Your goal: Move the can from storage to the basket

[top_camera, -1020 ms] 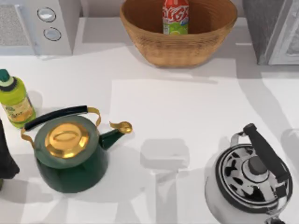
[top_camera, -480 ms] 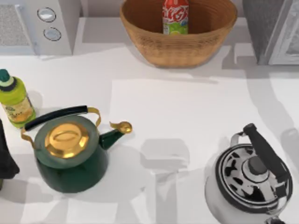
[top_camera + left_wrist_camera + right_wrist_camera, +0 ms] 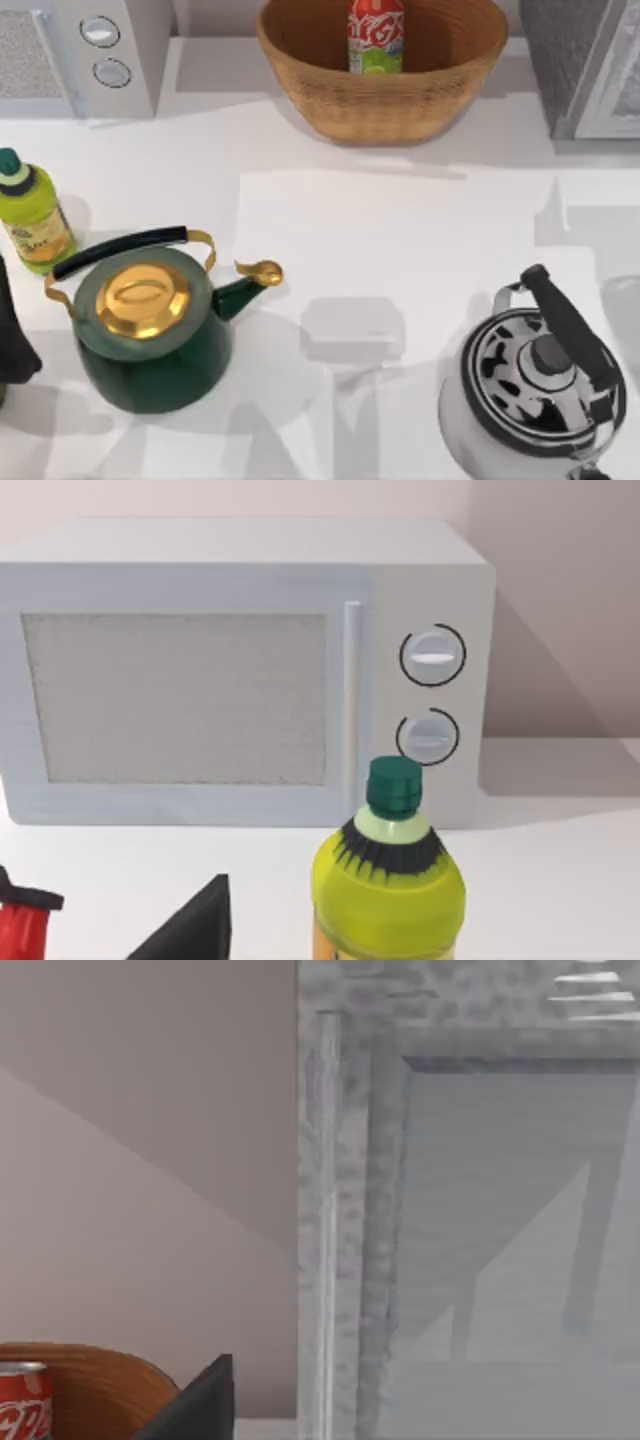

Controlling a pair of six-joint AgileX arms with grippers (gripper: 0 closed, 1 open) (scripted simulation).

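The can (image 3: 376,36), red on top and lime-green below, stands upright inside the tan wicker basket (image 3: 330,95) at the back middle of the table. In the right wrist view the can (image 3: 22,1400) and the basket's rim (image 3: 110,1385) lie low and to one side, with a dark part of my right gripper (image 3: 200,1405) at the frame's lower edge, apart from both. My left arm (image 3: 12,335) is a dark shape at the table's left edge. A dark part of my left gripper (image 3: 190,930) sits close to the bottle.
A green kettle with a gold lid (image 3: 150,320) stands front left, and a black-and-white kettle (image 3: 535,385) front right. A yellow-green bottle (image 3: 30,215) stands at the left edge. A microwave (image 3: 80,50) is back left, and a grey cabinet (image 3: 590,60) back right.
The shadow on the table's right side has slid farther right. The can, the basket and the left arm have stayed where they were.
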